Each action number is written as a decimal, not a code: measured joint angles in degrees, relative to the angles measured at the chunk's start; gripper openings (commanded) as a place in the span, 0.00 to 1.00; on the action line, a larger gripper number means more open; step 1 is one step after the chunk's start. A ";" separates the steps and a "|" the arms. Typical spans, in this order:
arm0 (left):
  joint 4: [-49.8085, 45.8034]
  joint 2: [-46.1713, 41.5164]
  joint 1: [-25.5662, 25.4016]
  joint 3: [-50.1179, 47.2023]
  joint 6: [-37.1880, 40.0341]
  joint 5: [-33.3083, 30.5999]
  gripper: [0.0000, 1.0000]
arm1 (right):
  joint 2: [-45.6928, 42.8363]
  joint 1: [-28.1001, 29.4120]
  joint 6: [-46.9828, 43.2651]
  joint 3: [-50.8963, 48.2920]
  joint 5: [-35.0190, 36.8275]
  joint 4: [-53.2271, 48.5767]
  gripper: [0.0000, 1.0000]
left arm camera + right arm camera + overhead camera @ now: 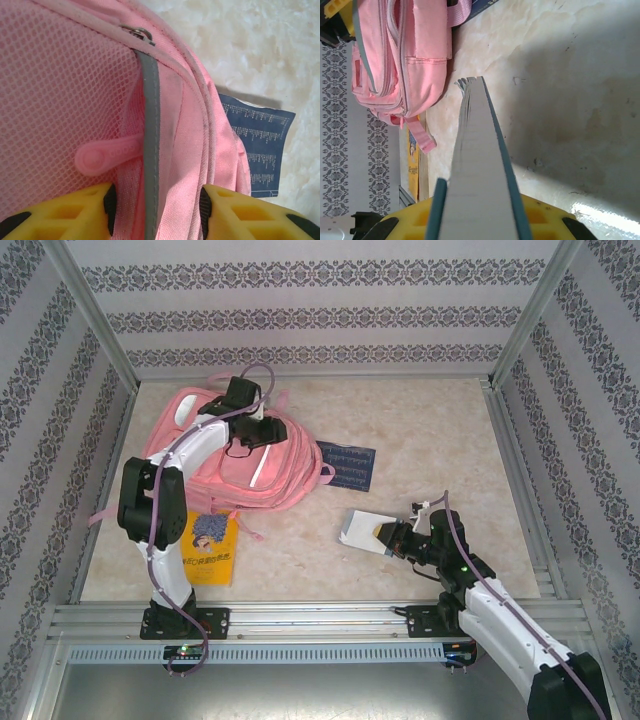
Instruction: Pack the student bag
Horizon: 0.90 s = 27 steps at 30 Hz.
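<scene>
Reaching across from the table's near edge, the left gripper (260, 433) sits on top of the large pink fabric backpack (295, 465), which lies flat toward the far left corner of the pale marbled table (450, 430). In the left wrist view its yellow fingers stand parted astride a ridge of the bag's fabric, with a grey reflective strip (151, 125) running up between them and a pink rubber zip tab (102, 157) just beside the left finger. I cannot tell whether the pads are biting on that fold or only bracketing it. The pose looks aimed at lifting or steadying the bag's mouth so something can go in.

The right gripper (388, 537) is clamped on a thin white book with teal covers (362, 527), near the middle of the table and toward its near edge. It holds the book by one end, edge-on and pointing at the bag, apparently ready to slide in with its loose page ends first.

A dark blue printed booklet (345, 464) lies against the bag's right side, and a yellow picture book (210, 548) lies near the left edge, just beside the bag's near side. Both seem to await packing.
</scene>
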 measured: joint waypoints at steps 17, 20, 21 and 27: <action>-10.78 1.33 -5.70 8.50 6.34 0.52 0.00 | 3.41 -4.09 -2.51 5.51 0.04 0.59 0.00; -13.51 0.02 -6.12 10.32 7.30 1.09 0.00 | 3.69 -4.17 -3.54 8.92 0.46 -1.36 0.00; -14.34 -0.83 -6.12 10.62 7.48 1.31 0.00 | 3.98 -4.39 -3.89 10.29 0.52 -1.90 0.00; -18.08 -7.17 -6.10 12.02 8.33 2.89 0.00 | 10.27 -5.57 -3.91 16.92 1.33 -0.85 0.00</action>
